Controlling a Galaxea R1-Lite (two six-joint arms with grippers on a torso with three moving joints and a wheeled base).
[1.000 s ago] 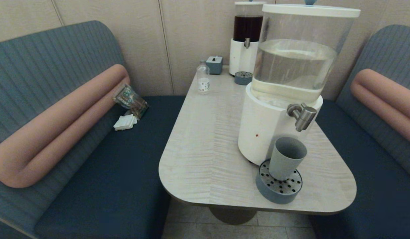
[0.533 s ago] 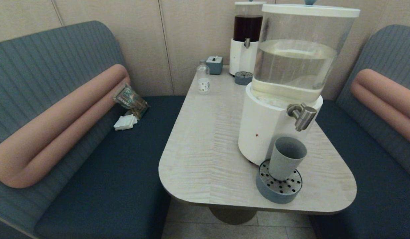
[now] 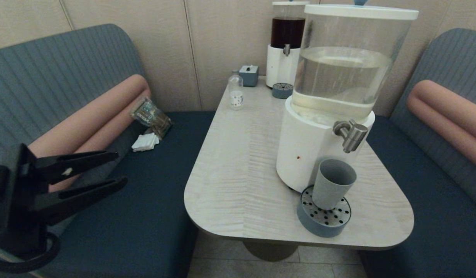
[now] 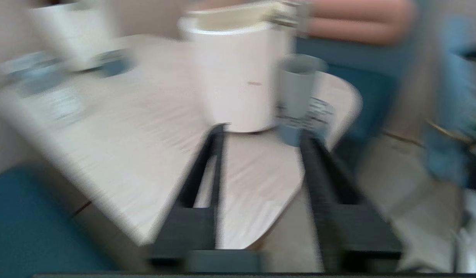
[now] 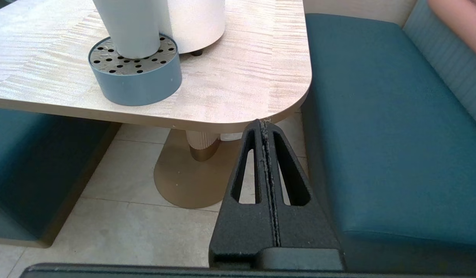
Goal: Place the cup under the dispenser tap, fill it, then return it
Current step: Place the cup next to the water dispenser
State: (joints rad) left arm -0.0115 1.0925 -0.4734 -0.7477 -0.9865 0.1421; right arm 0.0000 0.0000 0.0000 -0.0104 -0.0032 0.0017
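Fingers spread and empty, your left gripper [image 3: 116,168] hangs over the bench well left of the cup [image 3: 333,184], which stands on the drip tray [image 3: 323,223] beneath the dispenser tap [image 3: 350,134]; approach level, gripping mid-body, while the right gripper [image 5: 265,127], fingers pressed together, stays parked below the table [image 3: 238,170].

A café booth: padded benches [image 3: 107,200] flank a table [image 3: 238,162] holding self-serve drink dispensers [image 3: 330,100].

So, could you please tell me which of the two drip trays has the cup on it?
The near drip tray, below the water dispenser tap, carries the cup.
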